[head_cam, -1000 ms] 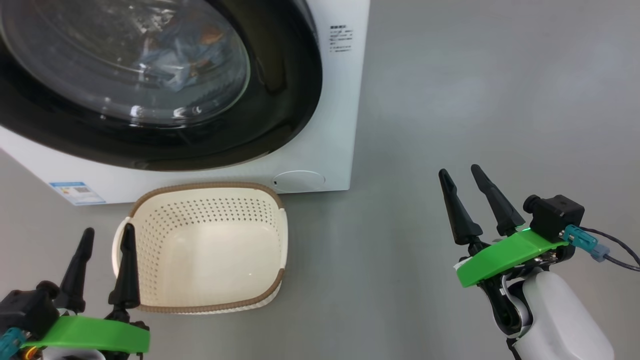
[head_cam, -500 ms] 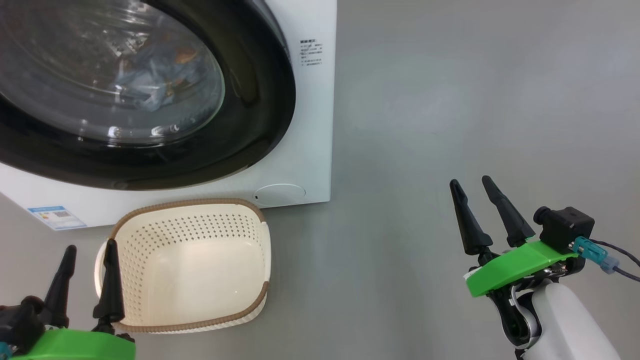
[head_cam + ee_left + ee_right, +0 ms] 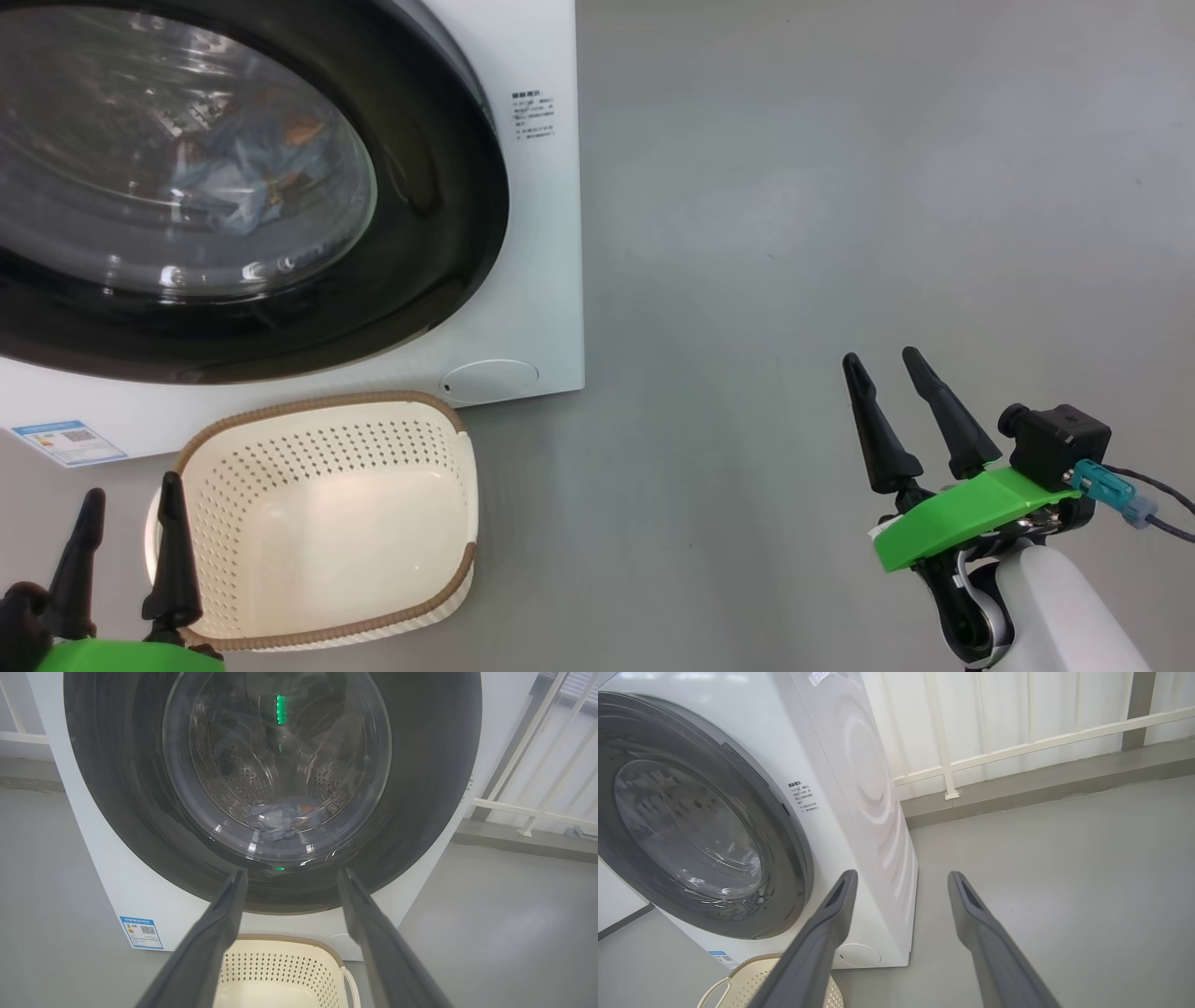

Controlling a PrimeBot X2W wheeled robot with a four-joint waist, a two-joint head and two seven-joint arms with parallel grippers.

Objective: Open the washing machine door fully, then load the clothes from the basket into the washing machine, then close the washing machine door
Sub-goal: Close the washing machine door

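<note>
Seemingly at the finish, from my head view: the washing machine door (image 3: 439,233) lies closed against the washing machine (image 3: 546,280). The clothes (image 3: 243,173) show as a light-blue heap with orange-brown spots behind its glass. The basket (image 3: 317,403) stands emptied on the floor (image 3: 840,187) just in front, below the door. My left end effector (image 3: 132,487) hangs released, holding nothing, by the basket's left edge; whether it touches I cannot tell. My right end effector (image 3: 880,357), likewise spread and holding nothing, is well apart over bare floor. A blue label sticker (image 3: 67,441) marks the machine's lower left corner, a block of small dark print (image 3: 532,117) sits right of the door, and a round filter cap (image 3: 490,381) sits below; no writing is legible. Left wrist view: between my parted fingers the clothes rest low in the steel drum (image 3: 243,784) behind the glass, with the basket's far rim beneath. The sticker shows a square code and coloured bars, its text too small to read. Right wrist view: seen from the side, the door sits flush with the front, the print shows as several short unreadable lines, and a white railing (image 3: 1017,749) runs behind. I judge opening, loading and closing all done, with nothing left; whether the latch caught I cannot tell.
</note>
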